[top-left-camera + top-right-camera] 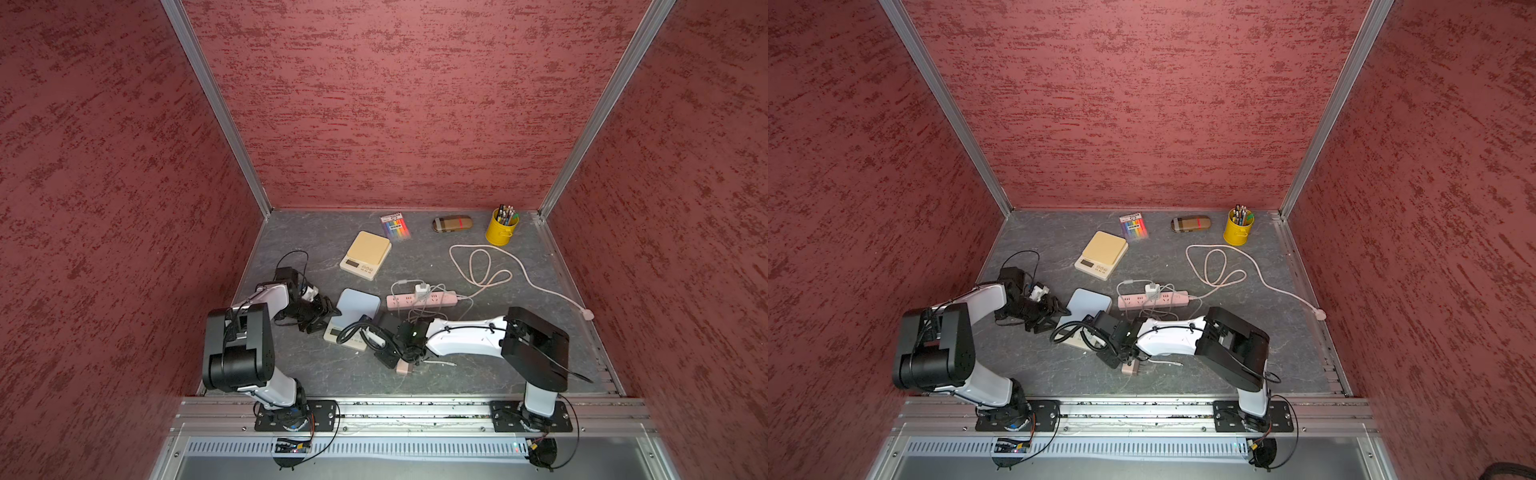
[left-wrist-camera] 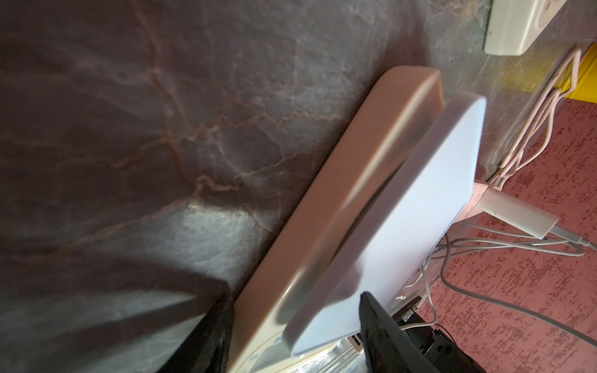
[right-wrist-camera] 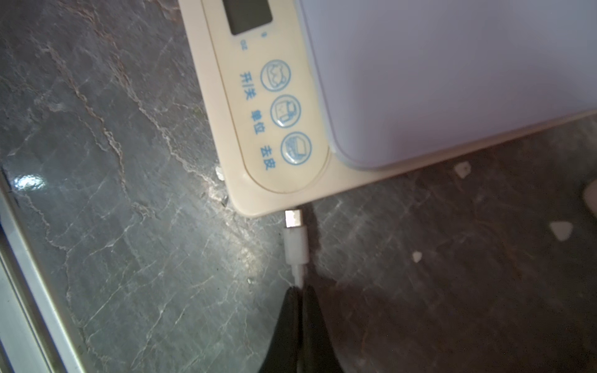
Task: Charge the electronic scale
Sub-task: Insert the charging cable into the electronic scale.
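Power strip (image 1: 441, 298) lies right of near scale (image 1: 358, 304).

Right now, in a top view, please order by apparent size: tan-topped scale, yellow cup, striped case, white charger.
Largest to smallest:
tan-topped scale
yellow cup
striped case
white charger
Cup and case are fairly close.

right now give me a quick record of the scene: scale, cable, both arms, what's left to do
target: blue scale, near the front
cable: white cable, metal tip showing at the blue scale's side edge, not plugged in
right fingers: shut on the white cable
left fingers: either side of the blue scale, grip unclear
also there: yellow scale, power strip
left to do: push the plug in
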Robot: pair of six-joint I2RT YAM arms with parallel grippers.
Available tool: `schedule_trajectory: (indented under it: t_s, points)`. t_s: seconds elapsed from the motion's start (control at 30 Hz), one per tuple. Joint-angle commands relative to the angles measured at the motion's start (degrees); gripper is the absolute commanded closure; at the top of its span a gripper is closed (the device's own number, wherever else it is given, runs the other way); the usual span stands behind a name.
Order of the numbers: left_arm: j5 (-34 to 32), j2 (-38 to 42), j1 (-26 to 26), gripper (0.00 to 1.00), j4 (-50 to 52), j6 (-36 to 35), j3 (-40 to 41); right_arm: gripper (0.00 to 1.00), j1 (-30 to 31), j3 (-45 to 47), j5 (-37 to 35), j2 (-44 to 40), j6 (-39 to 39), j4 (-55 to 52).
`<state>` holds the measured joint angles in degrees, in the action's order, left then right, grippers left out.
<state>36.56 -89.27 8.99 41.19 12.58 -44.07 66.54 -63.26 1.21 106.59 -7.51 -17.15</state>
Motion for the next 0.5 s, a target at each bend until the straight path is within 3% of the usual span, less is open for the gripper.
schedule_trajectory:
  t_s: [0.0,0.47]
  points:
    - [0.2,-0.1,0.0,0.38,0.4,-0.5,0.0,1.00,0.2,-2.1,-1.6,-0.1,-0.4,0.0]
    - [0.1,-0.5,-1.1,0.38,0.5,-0.3,0.2,1.00,0.3,-2.6,-1.6,-0.1,-1.3,1.1]
